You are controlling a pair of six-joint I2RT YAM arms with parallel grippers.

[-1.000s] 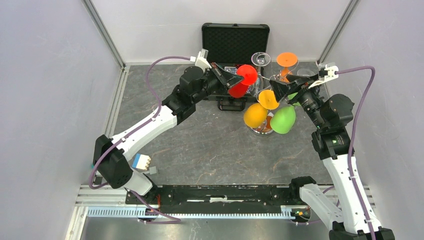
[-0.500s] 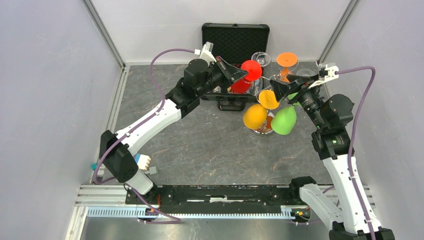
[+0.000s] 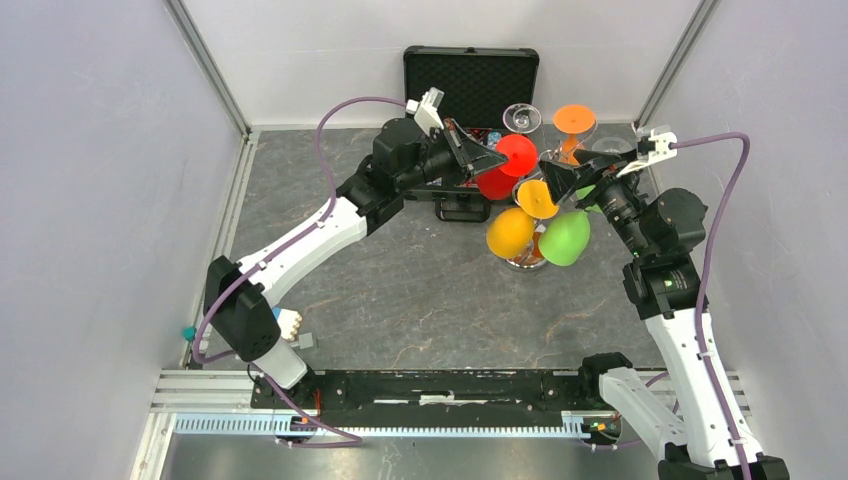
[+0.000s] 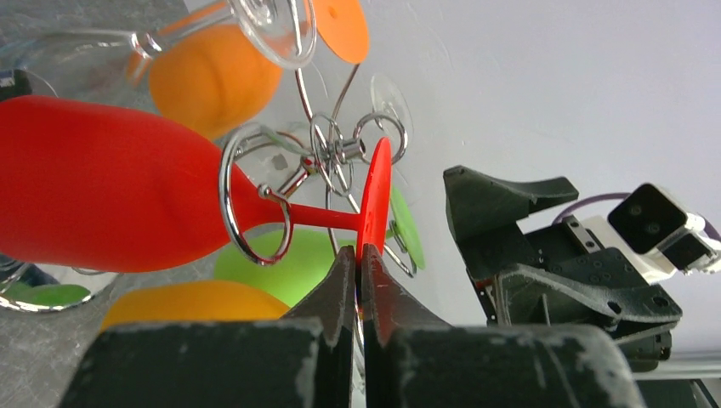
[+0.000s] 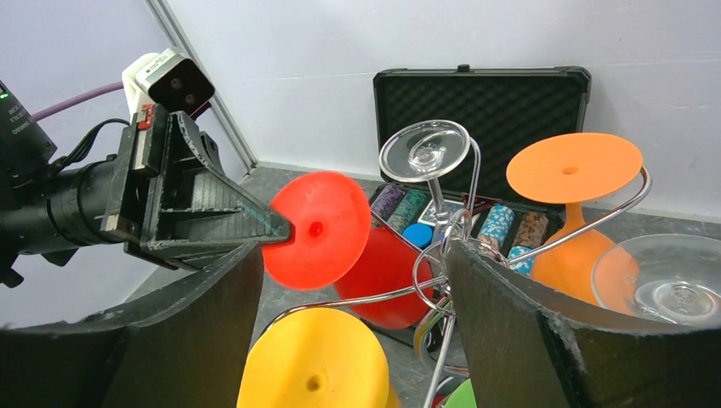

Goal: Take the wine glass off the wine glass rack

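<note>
L tool [image 4: 357,259] moved right, clamps disc foot [image 4: 375,191] of matte red glass [image 4: 102,187] | R tool [image 3: 560,180] wide

Glossy metal wine glass rack [image 4: 327,155]; matt red wine glass [image 4: 102,183].

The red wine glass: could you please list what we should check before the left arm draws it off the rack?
1. Grip: left claw shut on the red wine glass at its foot rim: ok.
2. Stem free of the wine glass rack: ok, it is outside the wire ring.
3. Other arm: right claw open, holding nothing: ok.
4. Rack steadied by the right claw: cannot tell, it only straddles the wires.
5. Exit path: clear glass and yellow glass out of the way: cannot tell.
</note>
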